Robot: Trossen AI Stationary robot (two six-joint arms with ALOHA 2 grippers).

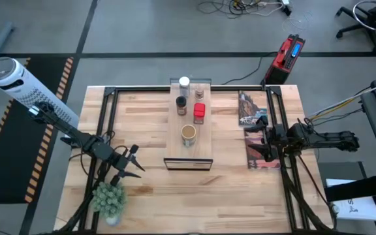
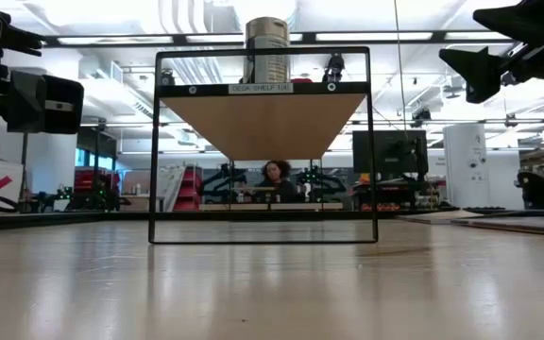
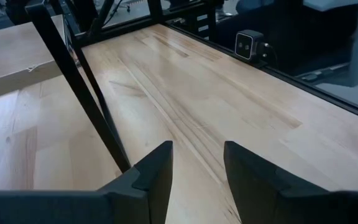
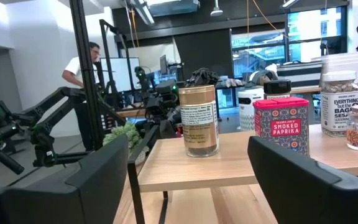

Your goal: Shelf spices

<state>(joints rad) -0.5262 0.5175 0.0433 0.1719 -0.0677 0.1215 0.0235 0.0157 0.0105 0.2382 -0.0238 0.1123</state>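
Looking down, you see all four spices on the shelf (image 1: 189,140), the tan-topped jar (image 1: 188,134) nearest its front, the red tin (image 1: 199,113) behind, while your right gripper (image 1: 256,141) and left gripper (image 1: 133,164) hang beside it, the right open, the left partly open, both empty.

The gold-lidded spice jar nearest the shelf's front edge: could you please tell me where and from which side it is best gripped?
Grip the gold-lidded spice jar around its straight cylindrical body, below the lid. It stands upright on the shelf, apart from the red paprika tin. The right pincer, open and level with the jar, probably suits a sideways approach from the right.
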